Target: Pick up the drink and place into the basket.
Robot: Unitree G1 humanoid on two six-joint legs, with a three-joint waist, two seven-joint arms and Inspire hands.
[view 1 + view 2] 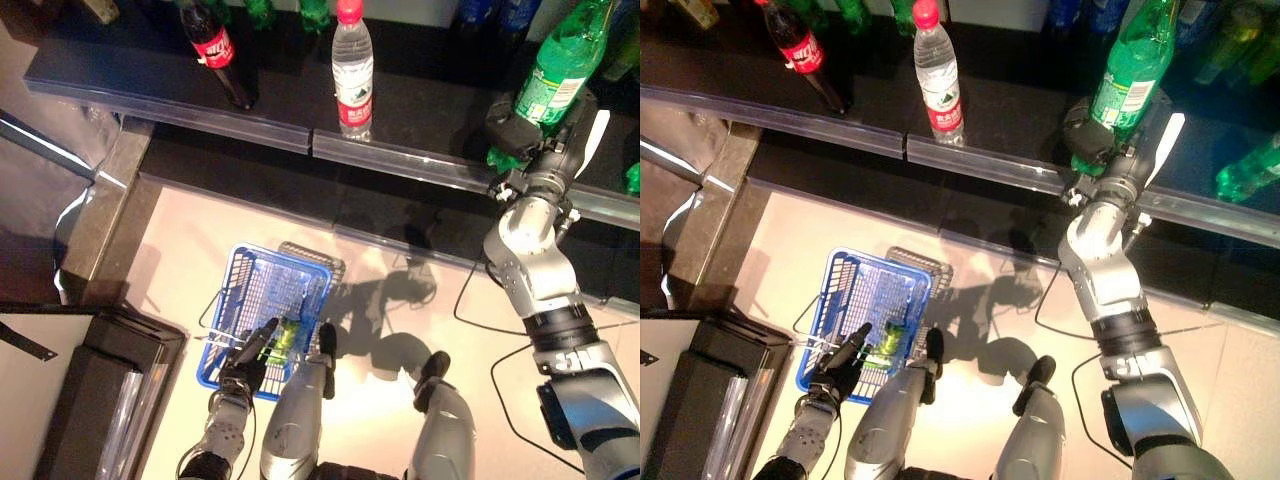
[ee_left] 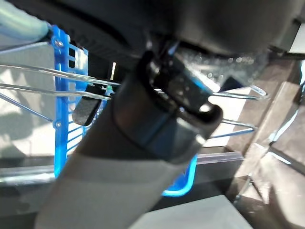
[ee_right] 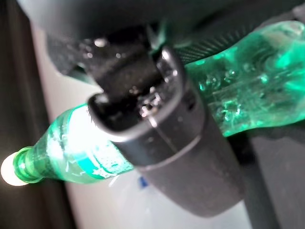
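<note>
A green bottle (image 1: 556, 72) stands tilted at the right of the dark shelf (image 1: 420, 110), and my right hand (image 1: 520, 128) is shut round its lower part. In the right wrist view my fingers (image 3: 167, 143) curl round the green bottle (image 3: 248, 100). My left hand (image 1: 245, 362) is shut on the thin wire handles of the blue basket (image 1: 255, 300), which hangs low at the left above the floor. A green drink (image 1: 285, 338) lies inside the basket. The basket also shows in the left wrist view (image 2: 62, 119).
A cola bottle (image 1: 215, 50) and a clear water bottle with a red cap (image 1: 352, 72) stand on the shelf further left. Green bottles stand along the shelf's back and far right (image 1: 1250, 170). A dark box (image 1: 90, 400) sits on the floor at the lower left.
</note>
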